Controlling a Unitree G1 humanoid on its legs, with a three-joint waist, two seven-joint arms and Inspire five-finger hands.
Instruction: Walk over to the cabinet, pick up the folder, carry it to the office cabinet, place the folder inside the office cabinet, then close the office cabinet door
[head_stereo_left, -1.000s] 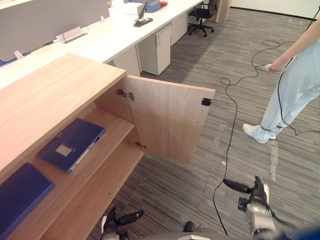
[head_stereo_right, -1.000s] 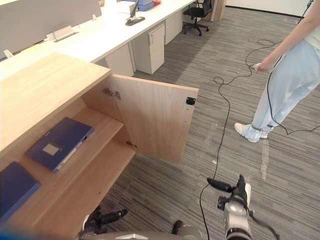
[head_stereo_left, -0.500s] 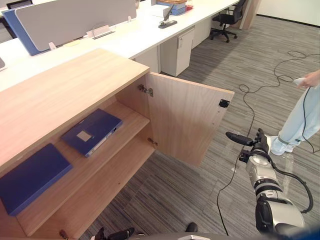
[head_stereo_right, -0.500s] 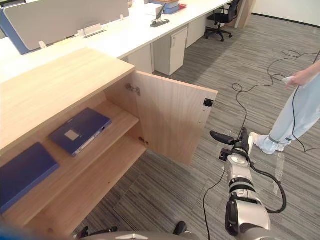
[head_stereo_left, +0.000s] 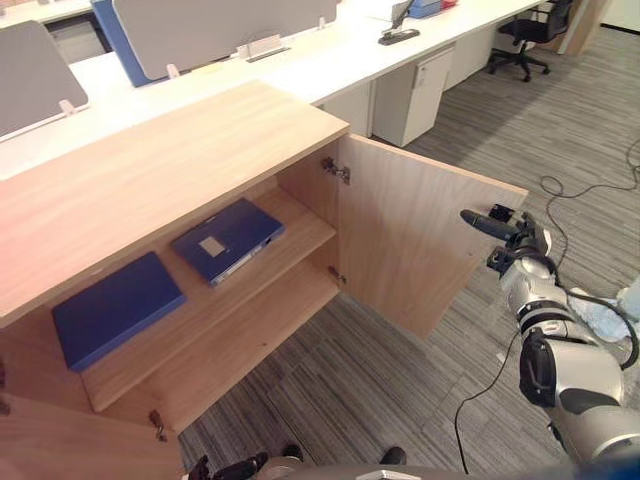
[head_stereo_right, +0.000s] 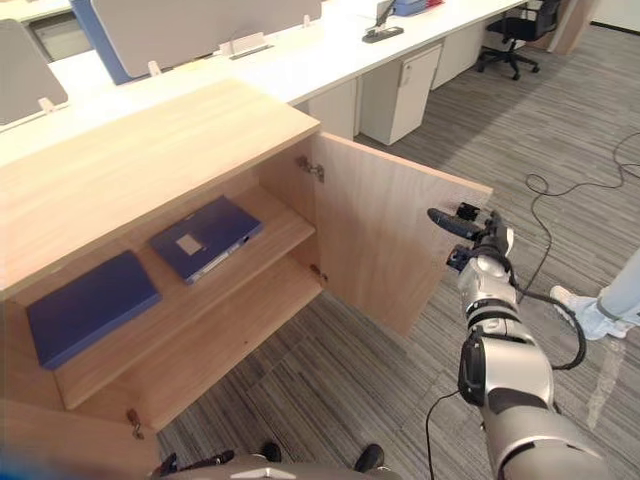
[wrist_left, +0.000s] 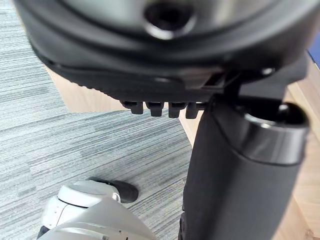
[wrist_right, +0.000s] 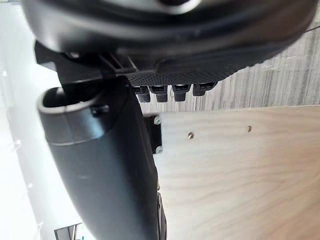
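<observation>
I see a left folder (head_stereo_left: 115, 308) and a right folder (head_stereo_left: 228, 238) in the office cabinet (head_stereo_left: 170, 160), door (head_stereo_left: 420, 240) open; right hand (head_stereo_left: 512, 238), straight-fingered, has risen beside it; left hand (head_stereo_left: 235, 468) relaxed.

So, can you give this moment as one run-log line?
phase: door closing not done | right hand open, at free edge of open cabinet door | labelled folder, plain folder on upper shelf | left hand low, open

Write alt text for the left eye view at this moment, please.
A low wooden cabinet stands with its door swung open, and two blue folders lie flat on its upper shelf. The robot's right hand is raised by the door's free edge, holding nothing. White desks run behind, on grey carpet.
</observation>
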